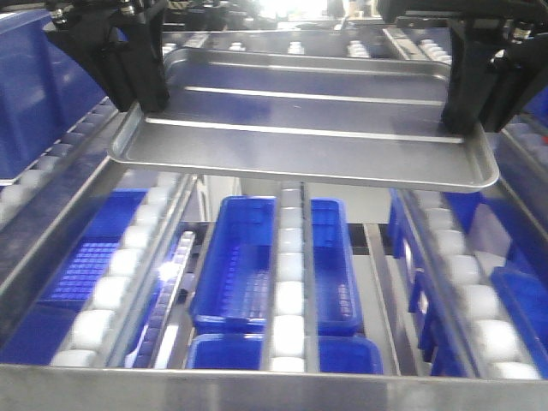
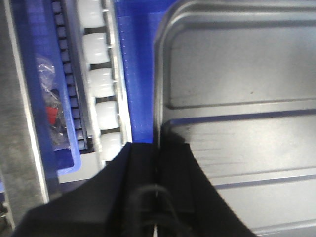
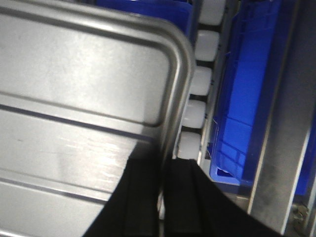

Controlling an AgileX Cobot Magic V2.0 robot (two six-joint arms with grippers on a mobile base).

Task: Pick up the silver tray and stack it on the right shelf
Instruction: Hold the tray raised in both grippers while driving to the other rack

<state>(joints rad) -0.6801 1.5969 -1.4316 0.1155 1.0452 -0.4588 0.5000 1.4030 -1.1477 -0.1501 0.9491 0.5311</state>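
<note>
The silver tray (image 1: 308,116) hangs level in the air, its two long ribs showing across the floor. My left gripper (image 1: 150,101) is shut on its left rim and my right gripper (image 1: 462,120) is shut on its right rim. In the left wrist view the black fingers (image 2: 159,145) pinch the rim of the tray (image 2: 237,74). The right wrist view shows the same on the other side, with the gripper (image 3: 165,160) clamped on the tray (image 3: 74,74). Under the tray lies a rack level (image 1: 274,390) with white-roller rails and a flat steel front bar. I cannot tell whether it is the right shelf.
White roller rails run at the left (image 1: 111,291), centre (image 1: 289,282) and right (image 1: 467,274) of the rack. Blue bins (image 1: 240,265) sit below, seen through the gaps. A large blue crate (image 1: 34,86) stands at the far left. A small plastic bag (image 2: 52,113) lies in a blue bin.
</note>
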